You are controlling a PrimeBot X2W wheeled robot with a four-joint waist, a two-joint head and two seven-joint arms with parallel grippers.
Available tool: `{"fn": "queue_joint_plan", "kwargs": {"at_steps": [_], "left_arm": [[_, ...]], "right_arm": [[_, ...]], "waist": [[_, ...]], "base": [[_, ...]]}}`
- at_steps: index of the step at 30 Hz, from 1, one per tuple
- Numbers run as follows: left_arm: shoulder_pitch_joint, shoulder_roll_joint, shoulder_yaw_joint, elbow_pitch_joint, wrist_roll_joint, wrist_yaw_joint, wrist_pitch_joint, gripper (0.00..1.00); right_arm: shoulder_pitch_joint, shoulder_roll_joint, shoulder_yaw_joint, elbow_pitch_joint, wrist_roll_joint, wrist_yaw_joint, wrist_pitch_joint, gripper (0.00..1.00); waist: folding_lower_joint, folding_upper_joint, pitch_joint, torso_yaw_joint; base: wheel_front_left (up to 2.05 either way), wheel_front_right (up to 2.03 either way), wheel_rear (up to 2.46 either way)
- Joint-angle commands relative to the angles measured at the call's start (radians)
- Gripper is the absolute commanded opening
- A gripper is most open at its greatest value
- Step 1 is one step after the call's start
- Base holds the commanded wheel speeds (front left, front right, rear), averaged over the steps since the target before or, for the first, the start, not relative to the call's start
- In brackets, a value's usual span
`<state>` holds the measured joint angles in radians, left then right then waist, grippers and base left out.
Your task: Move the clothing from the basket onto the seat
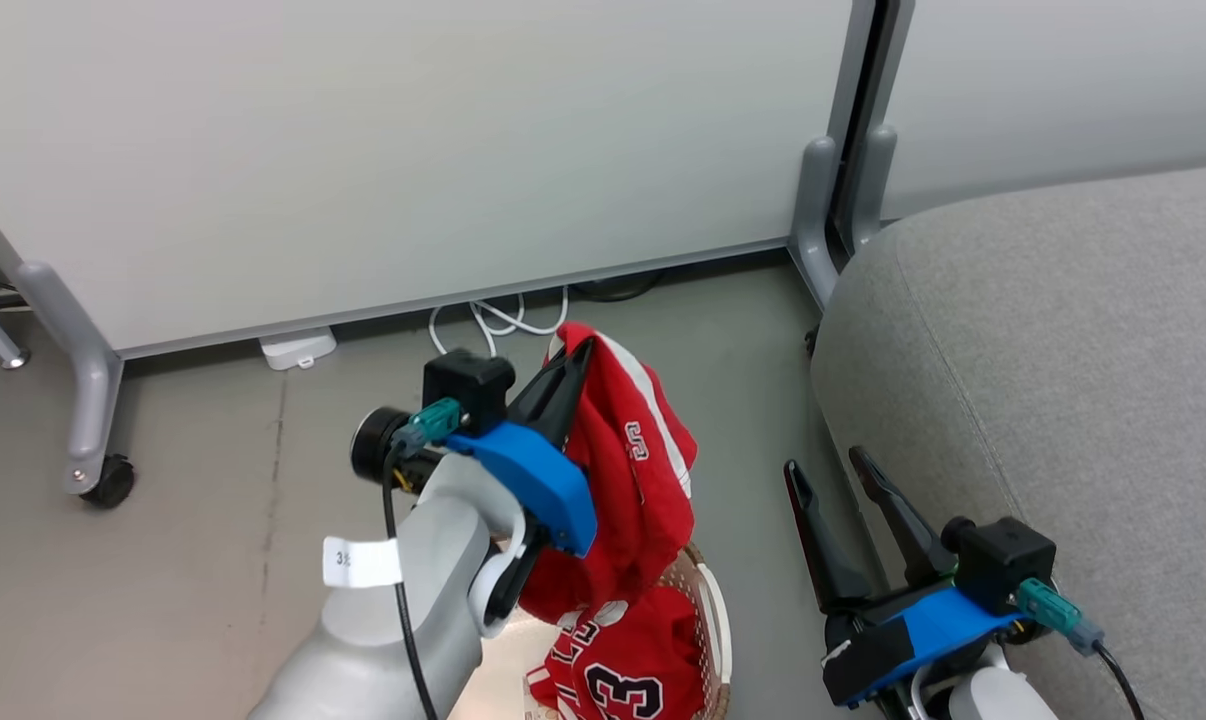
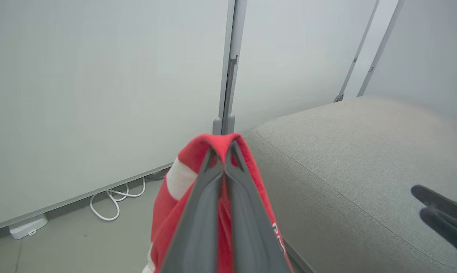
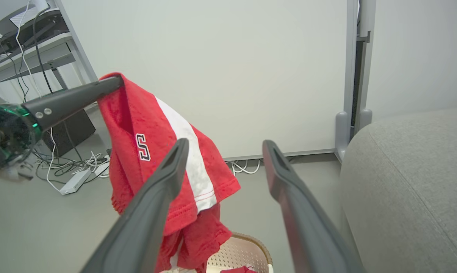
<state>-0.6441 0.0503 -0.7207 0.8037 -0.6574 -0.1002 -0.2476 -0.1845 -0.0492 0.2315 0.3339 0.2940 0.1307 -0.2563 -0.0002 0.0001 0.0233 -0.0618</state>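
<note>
partition panels: two, pale, standing behind everything on the grey floor.
seat: one, grey fabric, at the right, nothing lying on the part in view.
basket: one, cream perforated with a brown rim, on the floor just left of the seat, partly hidden by the left arm.
clothing: two red pieces counted. lifted garment, with white stripe and lettering, hung clear above the basket, its lower end reaching down to the basket's opening. numbered garment, showing 23, lay inside the basket.
tools: two. left tool was pinched tight on the top fold of the lifted garment, fingers pressed together with red cloth wrapped over the tips in the left wrist view. right tool stood spread wide, holding nothing, touching nothing, low between basket and seat, just beside the seat's front edge.
white cable: one looped run on the floor at the panel foot, beside one small white box.
</note>
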Motion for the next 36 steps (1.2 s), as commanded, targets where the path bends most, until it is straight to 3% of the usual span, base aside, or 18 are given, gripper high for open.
{"fn": "queue_joint_plan", "kwargs": {"at_steps": [1,20,36], "left_arm": [[-0.032,0.0,-0.02,-0.018,-0.013,0.012,0.006,0.0],[-0.115,0.0,-0.151,-0.074,-0.134,0.083,0.044,0.0],[-0.144,0.0,-0.223,-0.059,-0.192,0.102,0.033,0.0]], "right_arm": [[0.023,-0.002,-0.005,-0.001,-0.001,0.0,0.005,1.0],[0.054,-0.002,0.007,-0.029,0.002,0.0,0.03,1.0],[-0.039,-0.002,0.082,0.033,-0.002,0.0,0.063,1.0]], "waist": [[0.0002,-0.0001,-0.018,0.016],[0.0002,-0.0001,-0.033,0.029],[0.0002,-0.0001,-0.02,0.024]], "base": [[0.0,0.0,0.0],[0.0,0.0,0.0],[0.0,0.0,0.0]]}}
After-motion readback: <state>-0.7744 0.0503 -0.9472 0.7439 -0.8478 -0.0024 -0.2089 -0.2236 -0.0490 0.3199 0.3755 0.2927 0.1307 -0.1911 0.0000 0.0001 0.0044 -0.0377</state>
